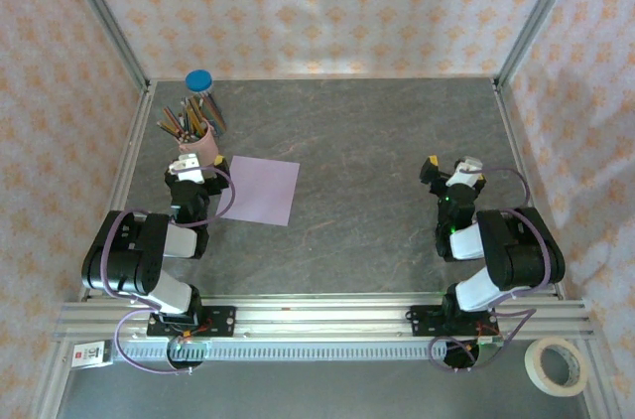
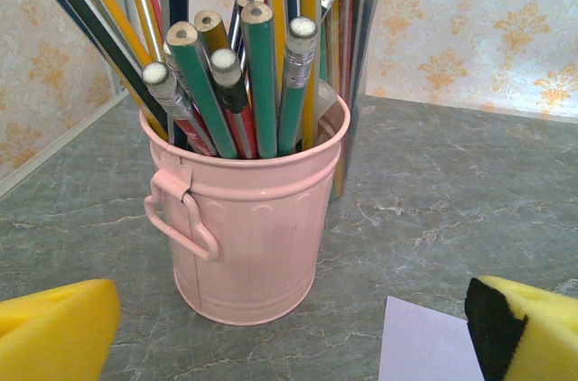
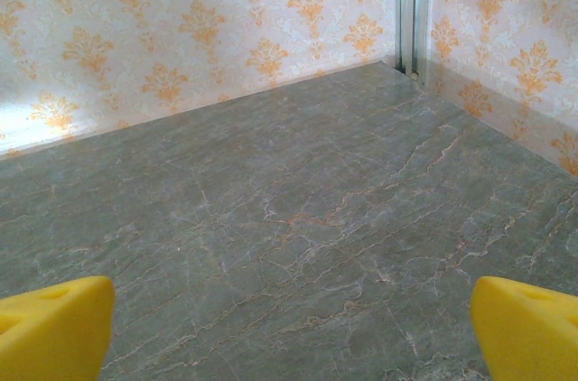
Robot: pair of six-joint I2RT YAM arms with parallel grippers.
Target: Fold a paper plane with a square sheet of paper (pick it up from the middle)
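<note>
at the bottom right corner of the top view, a roll of masking tape (image 1: 557,365) lies nearest, just outside the aluminium rail (image 1: 327,315) that carries both arm bases. the left arm (image 1: 139,260) folds up from the lower left and the right arm (image 1: 506,250) from the lower right.

the left gripper (image 1: 198,173) sits left of centre, low over the grey marbled table (image 1: 397,131). in the left wrist view its yellow foam pads (image 2: 54,327) stand at opposite bottom corners, spread wide with nothing clamped between them. the right gripper (image 1: 449,169) sits right of centre, well apart from everything else. its pads (image 3: 50,322) are likewise far apart at the bottom corners of the right wrist view, over bare table.

the square sheet of paper (image 1: 260,190) lies flat and unfolded, left of the frame's centre, its left edge just beside the left gripper. one lilac corner of it shows at the lower right of the left wrist view, next to the right-hand pad.

further up, the pink pencil cup (image 1: 198,146) stands upright near the paper's upper left corner, full of pencils (image 1: 187,119). behind it stands a blue-capped container (image 1: 200,81). cream walls with an orange pattern (image 1: 327,2) close off the top of the frame.
</note>
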